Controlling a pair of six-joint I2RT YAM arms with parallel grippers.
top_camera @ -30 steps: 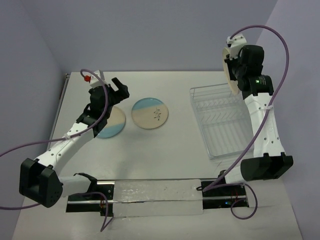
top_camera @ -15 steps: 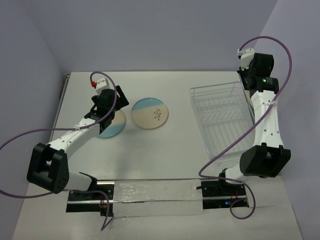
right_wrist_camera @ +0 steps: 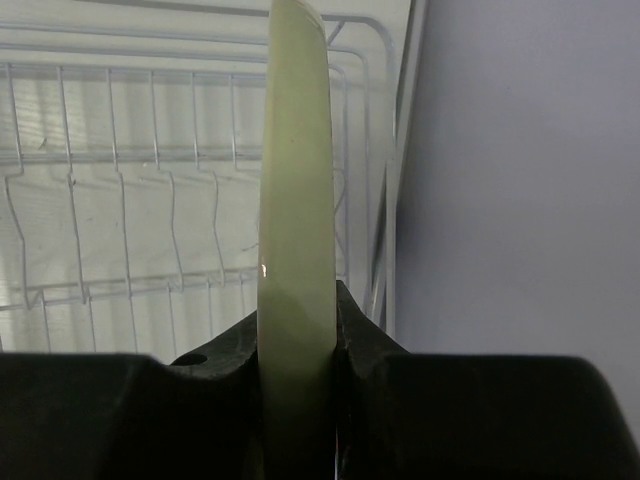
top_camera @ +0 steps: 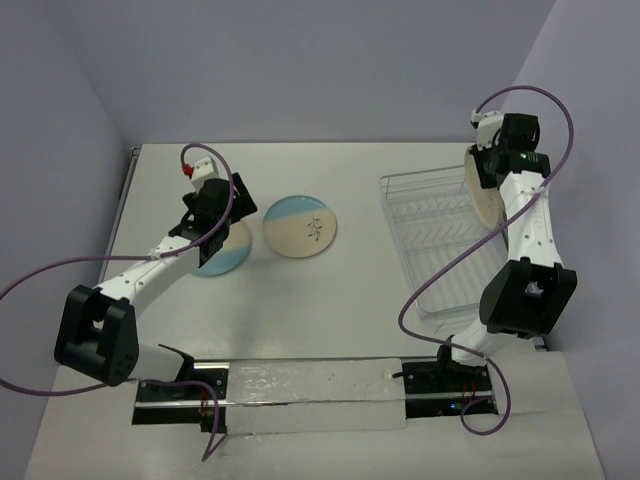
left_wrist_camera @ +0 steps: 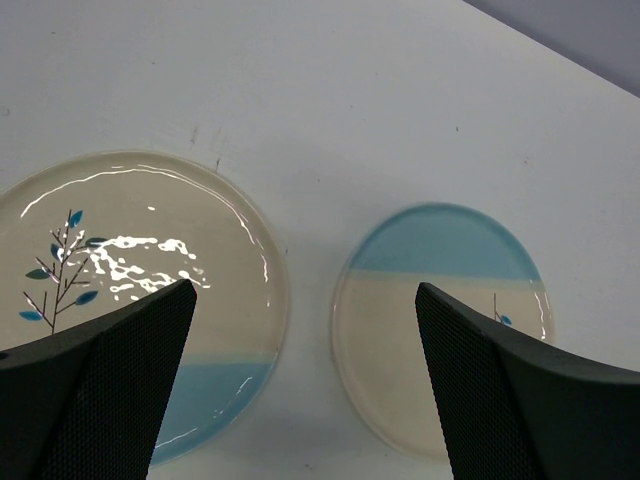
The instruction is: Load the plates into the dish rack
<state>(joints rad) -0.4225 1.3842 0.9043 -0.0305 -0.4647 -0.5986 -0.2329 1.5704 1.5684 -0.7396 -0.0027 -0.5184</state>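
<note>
**First plate at the rack, two left to load**

None of the three plates is clearly seated yet. Your right tool [top_camera: 493, 158] is clamped on the rim of the green plate [top_camera: 485, 197], which it holds on edge at the upper right of the top view, over the far right part of the rack [top_camera: 396, 214]. In the right wrist view the green plate [right_wrist_camera: 295, 200] stands edge-on between the two fingers of the right tool [right_wrist_camera: 297, 335], with the rack [right_wrist_camera: 120, 200] and its tines [right_wrist_camera: 215, 240] behind it. You cannot tell from either view whether its lower edge is in a slot or only hanging above one.

The other two lie flat on the tabletop [top_camera: 380, 330], left of centre in the top view: the left blue plate [top_camera: 226, 262], partly under the left arm, and the centre blue plate [top_camera: 300, 226], just beside it but not touching. Your left tool [top_camera: 218, 200] hovers over them with its fingers apart and nothing between them. The left wrist view shows the left tool [left_wrist_camera: 305, 295] above the gap between the left blue plate [left_wrist_camera: 140, 270] and the centre blue plate [left_wrist_camera: 440, 300].

A second ago the green plate was held high, above the rack's upper right corner. It has since come down and inward, over the tines. The left tool has turned a little and come down. Both blue plates lie where they did.
</note>
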